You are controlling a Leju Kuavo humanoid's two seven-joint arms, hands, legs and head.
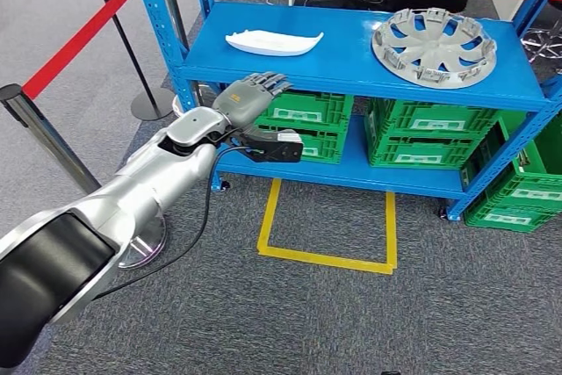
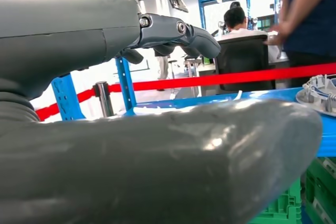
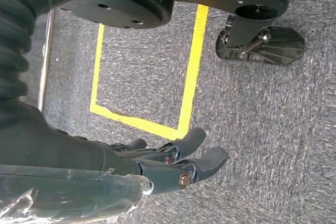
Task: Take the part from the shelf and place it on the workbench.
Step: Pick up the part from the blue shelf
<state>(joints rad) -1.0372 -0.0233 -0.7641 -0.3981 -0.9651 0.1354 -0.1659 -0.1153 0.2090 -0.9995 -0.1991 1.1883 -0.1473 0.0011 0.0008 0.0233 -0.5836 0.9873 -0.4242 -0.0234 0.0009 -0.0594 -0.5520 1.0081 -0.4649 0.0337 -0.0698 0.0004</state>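
A long white moulded part (image 1: pixel 273 41) lies on the top board of the blue shelf (image 1: pixel 344 66), towards its left end. A silver hubcap (image 1: pixel 434 46) lies on the same board at the right. My left hand (image 1: pixel 255 94) is stretched out at the board's front edge, just below and in front of the white part, fingers straight and holding nothing. In the left wrist view the hubcap's rim (image 2: pixel 318 93) shows at the right edge. My right hand (image 3: pixel 170 161) hangs over the carpet, fingers extended and holding nothing.
Green crates (image 1: pixel 424 133) fill the lower shelf, and more stand on the floor at right (image 1: pixel 517 191). A yellow taped square (image 1: pixel 327 256) marks the carpet before the shelf. Red barrier belts and a post (image 1: pixel 39 129) stand at left. A person (image 2: pixel 305 14) stands behind the shelf.
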